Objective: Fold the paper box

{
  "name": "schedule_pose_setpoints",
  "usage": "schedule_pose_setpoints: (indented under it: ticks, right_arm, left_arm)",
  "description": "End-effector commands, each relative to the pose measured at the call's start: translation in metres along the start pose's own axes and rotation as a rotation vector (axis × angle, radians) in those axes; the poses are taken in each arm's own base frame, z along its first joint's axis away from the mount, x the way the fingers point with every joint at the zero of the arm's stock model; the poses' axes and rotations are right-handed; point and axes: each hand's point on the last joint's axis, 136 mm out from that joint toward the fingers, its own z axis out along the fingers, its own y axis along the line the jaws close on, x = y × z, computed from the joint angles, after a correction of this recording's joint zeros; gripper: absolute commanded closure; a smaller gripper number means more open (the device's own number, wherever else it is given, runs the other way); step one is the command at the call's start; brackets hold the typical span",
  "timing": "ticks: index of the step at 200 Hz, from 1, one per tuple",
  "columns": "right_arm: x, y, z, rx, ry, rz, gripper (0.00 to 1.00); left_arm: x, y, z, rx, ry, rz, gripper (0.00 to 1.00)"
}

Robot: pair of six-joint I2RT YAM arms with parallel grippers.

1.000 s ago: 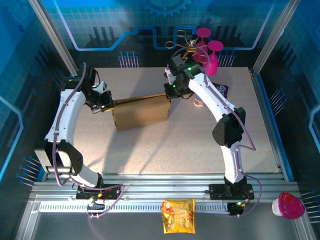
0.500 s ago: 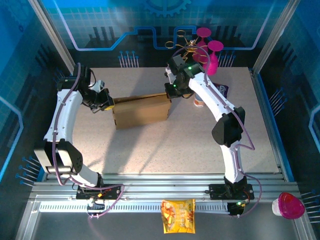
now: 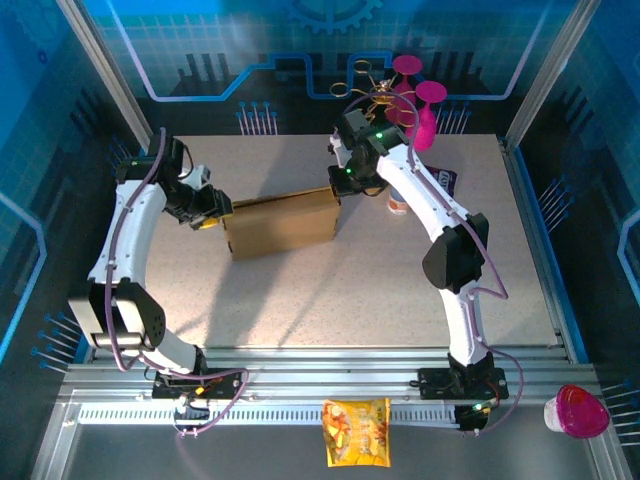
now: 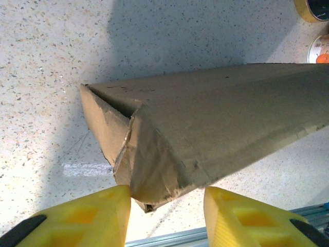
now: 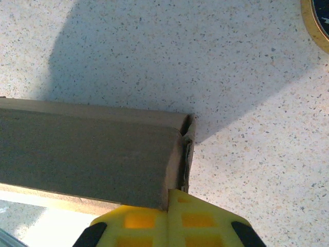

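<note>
On the speckled tabletop (image 3: 350,290), brown corrugated cardboard box (image 3: 285,222): left fingers (image 4: 87,216) spread wide around its crumpled corner; right fingers (image 5: 133,221) closed at other end, pinch unclear.

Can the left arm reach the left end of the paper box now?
Probably yes: the left gripper is open, and the crumpled end corner of the paper box sits between its fingertips, with nothing blocking.

a speckled beige table (image 3: 300,290) sits between blue printed walls (image 3: 200,40) and grey metal posts (image 3: 100,60); bright light, perhaps overhead, casts soft shadows.
</note>
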Motion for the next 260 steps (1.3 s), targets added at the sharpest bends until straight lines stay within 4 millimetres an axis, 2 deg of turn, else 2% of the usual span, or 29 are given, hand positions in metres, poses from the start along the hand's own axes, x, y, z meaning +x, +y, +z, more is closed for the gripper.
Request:
schedule_pose_setpoints:
  ticks: [1, 76, 111, 161, 234, 260]
  right_arm:
    - [0.022, -0.005, 0.017, 0.014, 0.118, 0.009, 1.00]
    - [0.021, -0.002, 0.009, 0.007, 0.115, 0.004, 1.00]
    - [0.021, -0.001, 0.008, 0.002, 0.115, 0.003, 1.00]
    - [0.022, -0.001, 0.008, 0.002, 0.120, 0.012, 1.00]
    - [0.021, -0.001, 0.010, 0.005, 0.129, 0.021, 1.00]
    - [0.021, -0.002, 0.011, 0.008, 0.135, 0.024, 1.00]
  left_arm:
    - [0.007, -0.002, -0.013, -0.010, -0.023, -0.004, 0.55]
    - [0.007, 0.013, -0.011, -0.121, -0.022, 0.046, 0.57]
    - [0.003, 0.005, -0.006, -0.080, -0.016, 0.033, 0.66]
    - [0.008, -0.006, -0.004, -0.027, -0.004, -0.013, 0.92]
    - [0.016, -0.012, -0.008, 0.002, 0.014, -0.056, 1.00]
    - [0.016, -0.016, -0.009, 0.021, 0.013, -0.075, 1.00]
